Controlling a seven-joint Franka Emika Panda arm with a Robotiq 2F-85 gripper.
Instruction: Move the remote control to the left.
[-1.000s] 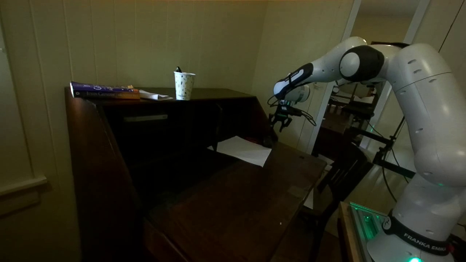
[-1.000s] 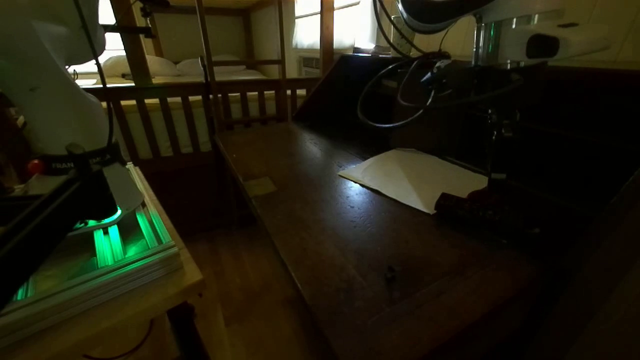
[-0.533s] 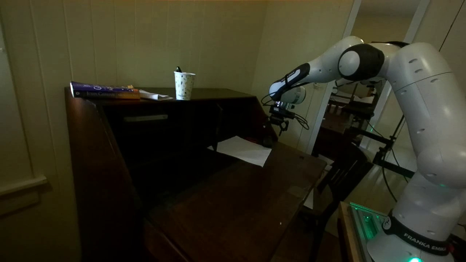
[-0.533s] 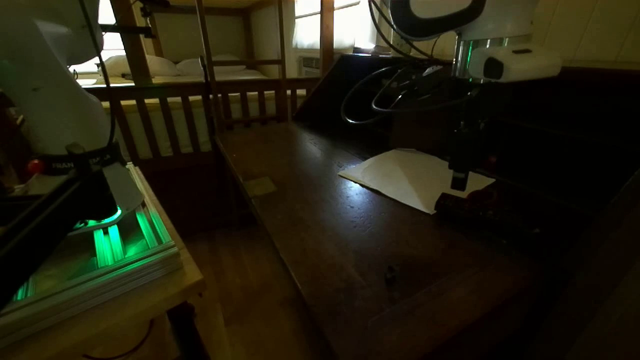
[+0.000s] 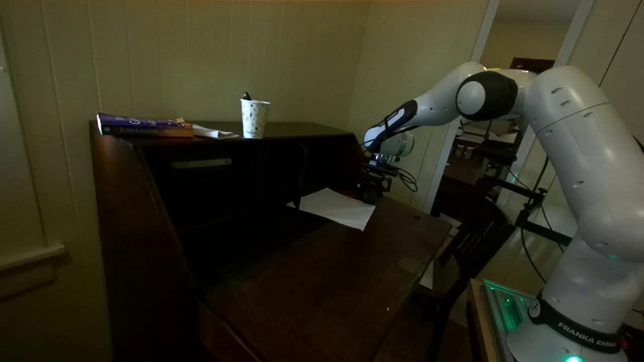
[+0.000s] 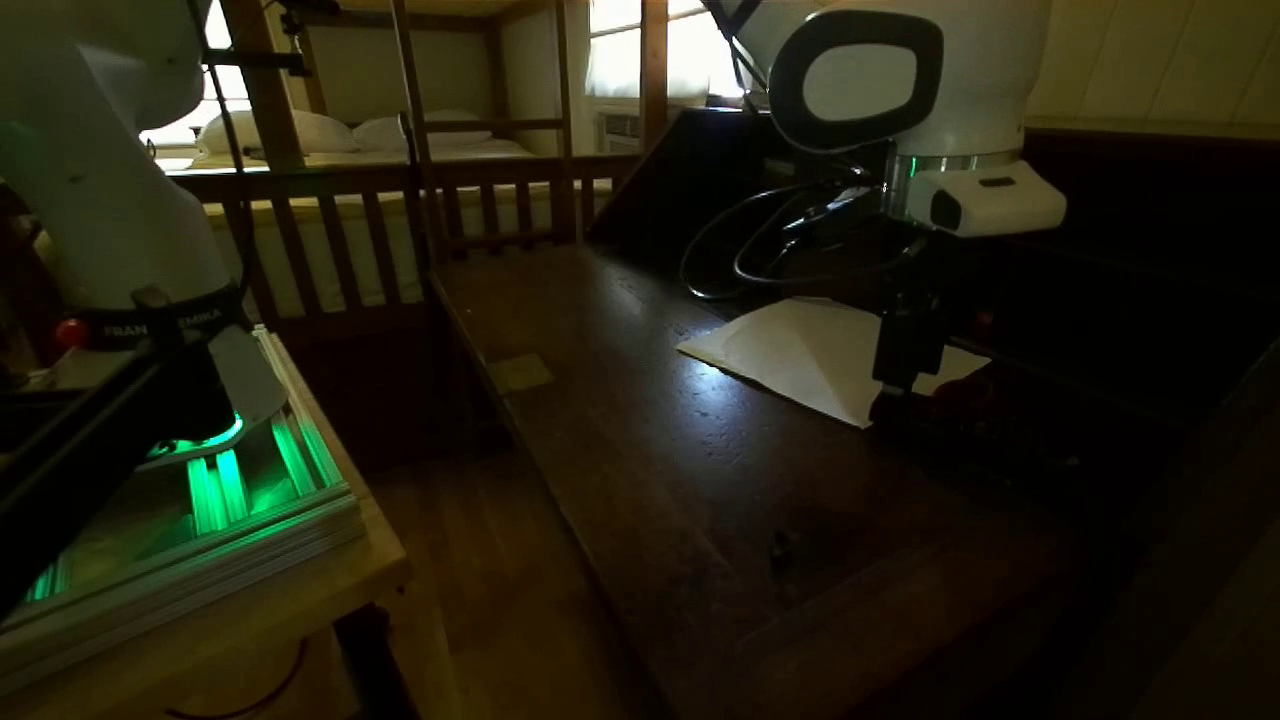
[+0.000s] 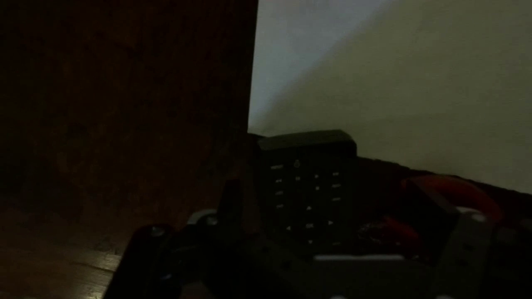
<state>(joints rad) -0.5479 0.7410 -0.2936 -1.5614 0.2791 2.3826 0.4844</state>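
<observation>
1. Desk of dark brown wood, with a flat tabletop that fades into shadow at its inner part.
2. A glossy white, jointed robot arm with black trim reaches over it.
3. A flat, white, four-cornered sheet of paper lies on the tabletop.
4. A black, two-fingered mechanical claw hangs pointing down beside a corner of the paper, released, its jaws spread.
5. A white, dark-flecked, tapered cup stands upright on the desk's upper ledge.
6. A black, oblong remote control with pale button markings lies on the tabletop between the jaws, gaps showing either side. In the wrist view its long axis runs almost straight up; its up arrow points at the paper, and that end covers part of the paper's edge. The claw hides its lower end.
7. A red, rounded thing, partly hidden, sits just right of it there.
</observation>
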